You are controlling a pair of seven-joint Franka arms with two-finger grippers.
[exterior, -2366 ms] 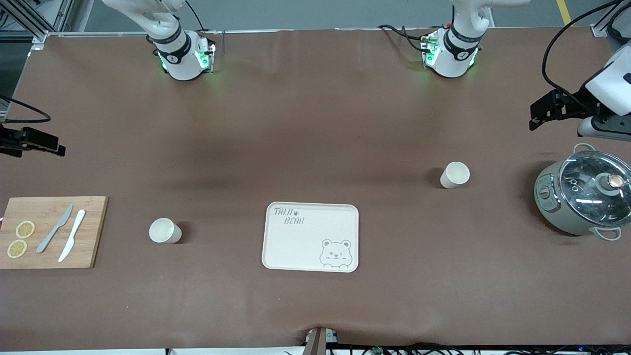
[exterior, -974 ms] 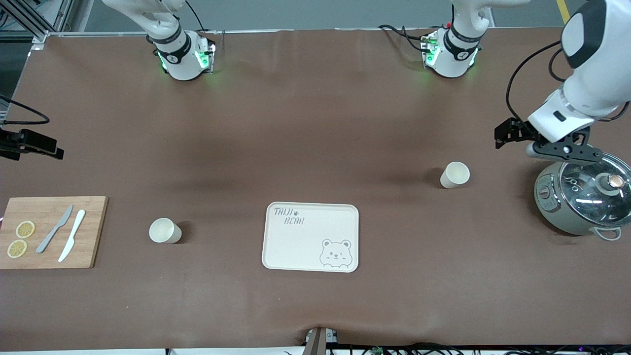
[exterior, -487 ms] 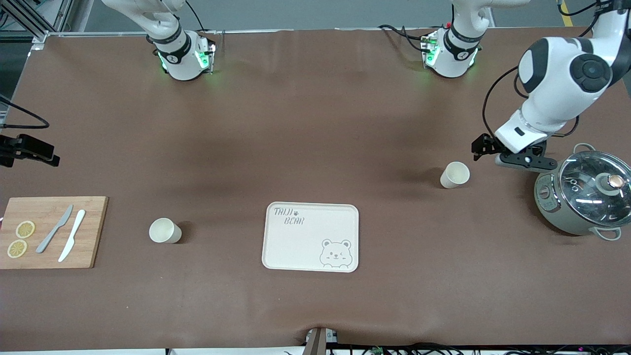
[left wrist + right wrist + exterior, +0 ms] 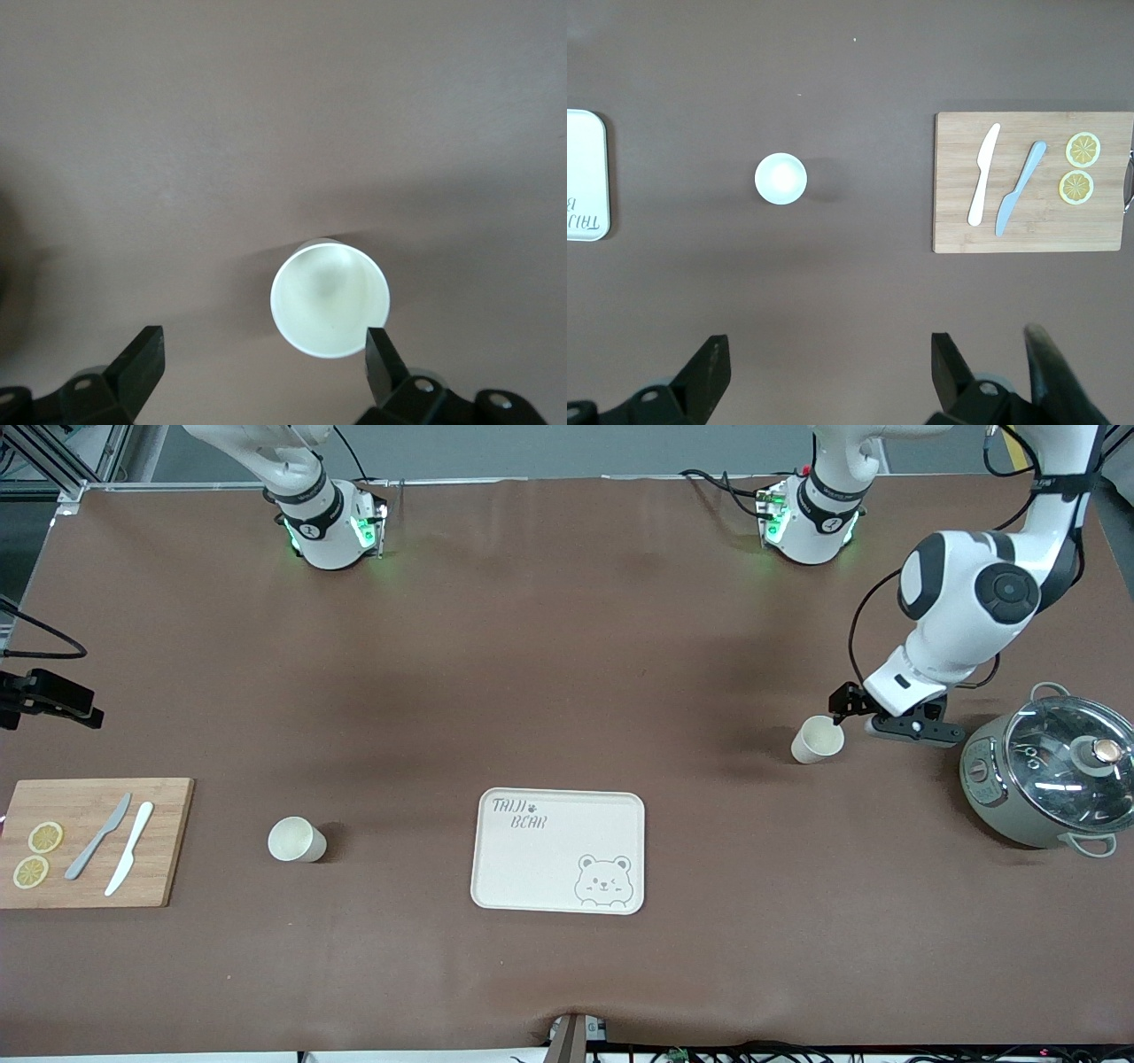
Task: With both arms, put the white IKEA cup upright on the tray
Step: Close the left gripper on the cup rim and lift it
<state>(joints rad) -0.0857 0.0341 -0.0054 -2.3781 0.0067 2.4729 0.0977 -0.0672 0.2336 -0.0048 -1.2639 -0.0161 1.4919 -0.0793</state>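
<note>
Two white cups stood upright and mouth-up on the brown table, neither of them on the tray (image 4: 540, 868). Seen from the front camera, the cream tray with its grey bear drawing lay flat near the middle of the table. The first cup (image 4: 817, 740) stood at the tray's two o'clock, toward the left arm's end. The second cup (image 4: 297, 840) stood at its nine o'clock, toward the right arm's end, and both were well apart from the tray.

The left gripper (image 4: 259, 359) hung directly over the first cup with its fingers spread wide and nothing held. In the left wrist view the cup's rim lay off-centre between the fingers, close to one fingertip (image 4: 379, 350) and clear of the other. A grey cooking pot (image 4: 1028, 806) with a glass lid sat at the first cup's three o'clock, near the table's edge.

The right arm waited. The right gripper (image 4: 828, 372) was high over the table at the right arm's end, its fingers also wide apart and empty. The right wrist view looked down on the second cup, one end of the tray and a wooden cutting board (image 4: 168, 841). The board lay at the second cup's nine o'clock and carried a grey knife (image 4: 97, 837), a white knife (image 4: 129, 860) and two lemon slices (image 4: 38, 854).
</note>
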